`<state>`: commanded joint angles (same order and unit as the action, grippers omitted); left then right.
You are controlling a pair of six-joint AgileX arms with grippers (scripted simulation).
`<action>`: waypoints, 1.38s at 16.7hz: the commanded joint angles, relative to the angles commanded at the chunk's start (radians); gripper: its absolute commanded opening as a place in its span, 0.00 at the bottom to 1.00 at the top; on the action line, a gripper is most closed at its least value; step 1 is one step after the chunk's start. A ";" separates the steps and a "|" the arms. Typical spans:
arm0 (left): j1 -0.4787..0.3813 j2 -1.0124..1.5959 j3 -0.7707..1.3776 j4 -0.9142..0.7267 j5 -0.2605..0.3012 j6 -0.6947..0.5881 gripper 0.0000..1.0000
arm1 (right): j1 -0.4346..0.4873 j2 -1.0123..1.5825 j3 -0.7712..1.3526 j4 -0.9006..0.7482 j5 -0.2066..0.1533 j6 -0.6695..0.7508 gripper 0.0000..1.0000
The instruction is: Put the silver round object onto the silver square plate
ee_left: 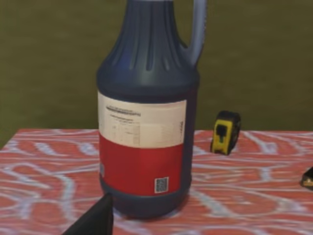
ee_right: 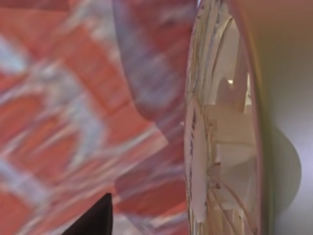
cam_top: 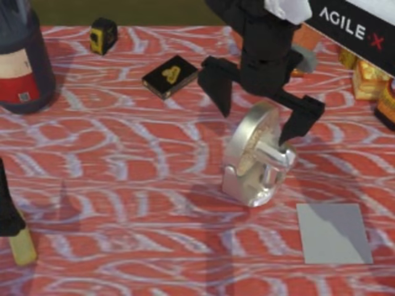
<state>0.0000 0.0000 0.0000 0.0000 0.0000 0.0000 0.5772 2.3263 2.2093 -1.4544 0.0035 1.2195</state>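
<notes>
Right jaws: my right gripper [cam_top: 258, 117] hangs over the middle of the counter with its fingers spread wide, one on each side of the silver round object [cam_top: 256, 157]; I cannot tell whether either finger touches it.
Silver round object: it stands on edge on its blocky base, speckled face and knob turned toward the counter's right; in the right wrist view its rim [ee_right: 222, 122] fills the right part of the picture.
Silver square plate: the silver square plate [cam_top: 333, 233] lies flat near the counter's front right, apart from the round object, nothing on it.
Left jaws: my left gripper [cam_top: 7, 209] is parked at the counter's left edge; I cannot tell its state.
Around: black box [cam_top: 170, 76], yellow tape measure [cam_top: 103, 35], dark jug [ee_left: 146, 112], red patterned counter [cam_top: 123, 185].
</notes>
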 joint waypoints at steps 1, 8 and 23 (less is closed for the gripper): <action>0.000 0.000 0.000 0.000 0.000 0.000 1.00 | 0.000 0.000 0.000 0.000 0.000 0.000 0.92; 0.000 0.000 0.000 0.000 0.000 0.000 1.00 | 0.000 0.000 0.000 0.000 0.000 0.000 0.40; 0.000 0.000 0.000 0.000 0.000 0.000 1.00 | -0.002 -0.003 0.003 -0.003 0.000 0.001 0.00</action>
<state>0.0000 0.0000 0.0000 0.0000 0.0000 0.0000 0.5748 2.3236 2.2119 -1.4569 0.0033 1.2206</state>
